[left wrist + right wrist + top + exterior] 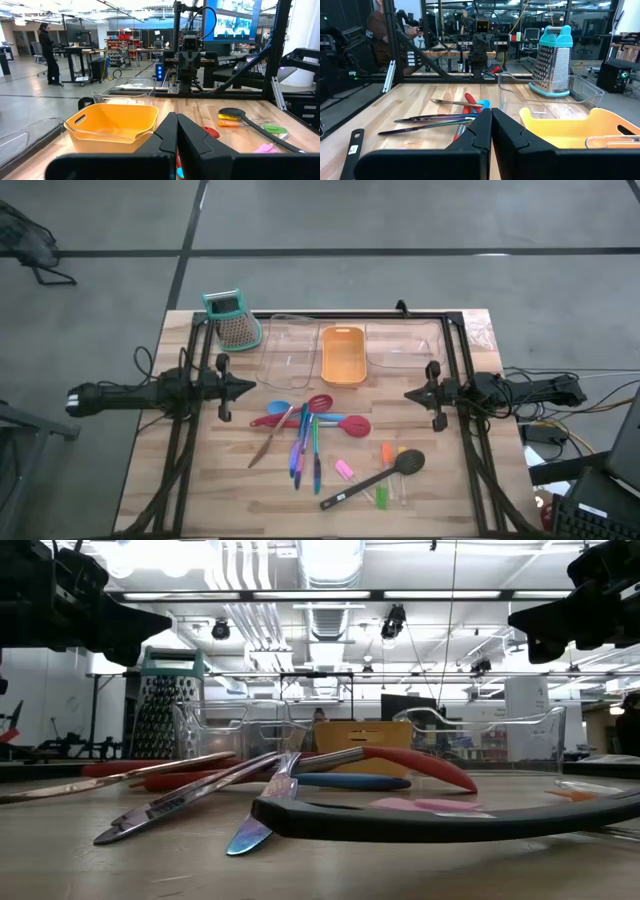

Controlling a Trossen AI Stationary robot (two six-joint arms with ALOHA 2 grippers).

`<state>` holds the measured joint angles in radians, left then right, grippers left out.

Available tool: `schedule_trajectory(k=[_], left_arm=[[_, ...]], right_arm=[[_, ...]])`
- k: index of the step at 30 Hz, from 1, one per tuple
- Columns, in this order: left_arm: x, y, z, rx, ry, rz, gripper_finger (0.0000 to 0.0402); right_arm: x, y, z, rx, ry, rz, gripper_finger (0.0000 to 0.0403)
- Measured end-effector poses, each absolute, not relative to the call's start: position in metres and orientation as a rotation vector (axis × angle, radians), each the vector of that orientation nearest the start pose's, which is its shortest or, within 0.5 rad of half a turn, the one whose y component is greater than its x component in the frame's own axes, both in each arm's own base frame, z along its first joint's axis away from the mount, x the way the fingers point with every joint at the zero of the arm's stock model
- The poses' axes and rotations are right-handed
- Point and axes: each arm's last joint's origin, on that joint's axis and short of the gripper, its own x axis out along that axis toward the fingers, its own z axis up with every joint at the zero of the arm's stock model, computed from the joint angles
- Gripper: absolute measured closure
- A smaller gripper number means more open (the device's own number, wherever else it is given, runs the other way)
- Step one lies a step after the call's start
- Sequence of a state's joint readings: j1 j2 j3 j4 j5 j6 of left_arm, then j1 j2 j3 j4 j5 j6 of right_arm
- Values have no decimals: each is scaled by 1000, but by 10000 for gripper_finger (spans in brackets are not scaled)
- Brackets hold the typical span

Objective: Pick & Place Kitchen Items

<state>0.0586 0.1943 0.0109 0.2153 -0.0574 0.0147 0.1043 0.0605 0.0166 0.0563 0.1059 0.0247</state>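
Lying loose on the wooden table [210,470], toward its near half, are the kitchen items, none of them held.

- Long black spoon [375,477]: set diagonally, bowl toward the right arm's side. A small white label shows on its handle in the right wrist view, too small to read.
- Red spatula [312,421]: flat across the table's middle, its broad end pointing right.
- Blue spoon [279,408]: just beside the red spatula's handle end.
- A second red utensil [319,403]: its head lies just behind the red spatula.
- Thin blue, purple and green sticks [305,448]: a fanned bundle crossing the red spatula, with a brownish metallic piece angled off to the left.
- Pink piece [345,470], orange piece [387,451], green piece [381,496]: small, scattered around the black spoon.

Fixtures at the far edge: teal-topped grater [233,321], upright at the left; orange tray [343,354] between two clear trays [283,352].

Left gripper [244,388]: hovering over the table's left side, fingers pressed together, holding nothing. Right gripper [415,394]: hovering over the right side, fingers likewise closed and empty. Both stand well apart from the utensils.

No brand or other writing is readable.
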Motion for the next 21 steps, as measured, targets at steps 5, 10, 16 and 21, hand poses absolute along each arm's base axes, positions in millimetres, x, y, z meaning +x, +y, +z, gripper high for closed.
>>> schedule_trajectory(k=[5, 10, 16, 21], left_arm=[[109, 8, 172, 15, -32, 116, 396], [109, 8, 172, 15, -32, 117, 396], [109, 8, 172, 15, -31, 117, 396], [109, 8, 172, 15, -31, 117, 396]], right_arm=[[100, 7, 170, 25, -15, -1, 394], [99, 7, 182, 75, -140, 3, 394], [97, 7, 197, 164, -299, 10, 394], [103, 8, 191, 349, -224, 28, 394]])
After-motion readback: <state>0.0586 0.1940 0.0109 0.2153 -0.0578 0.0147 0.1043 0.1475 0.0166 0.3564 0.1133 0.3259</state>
